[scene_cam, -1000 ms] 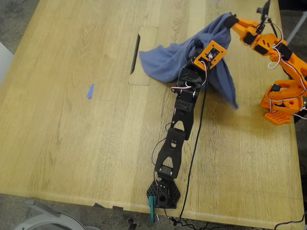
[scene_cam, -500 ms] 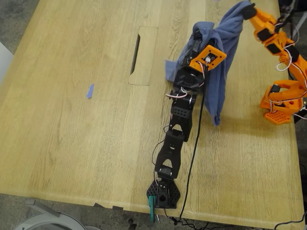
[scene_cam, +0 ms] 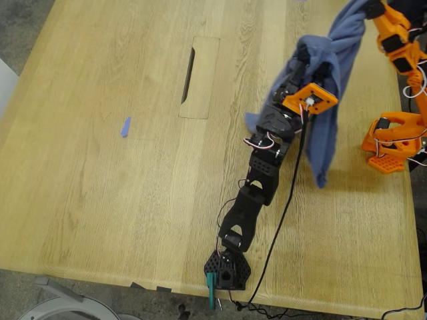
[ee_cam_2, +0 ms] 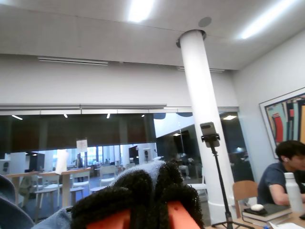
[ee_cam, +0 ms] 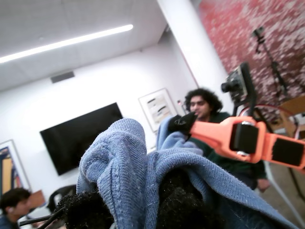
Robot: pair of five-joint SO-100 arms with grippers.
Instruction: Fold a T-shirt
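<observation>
My first claw, on the black arm, is clamped on a bunched fold of the T-shirt. My second claw, on the orange arm, pinches another part of the cloth higher up, at the exterior view's upper right. The T-shirt hangs between them, lifted above the counter, its lower end drooping toward the wood. A blue tape scrap lies well apart, toward the exterior view's left.

wood table, blue tape scrap, cable slot
</observation>
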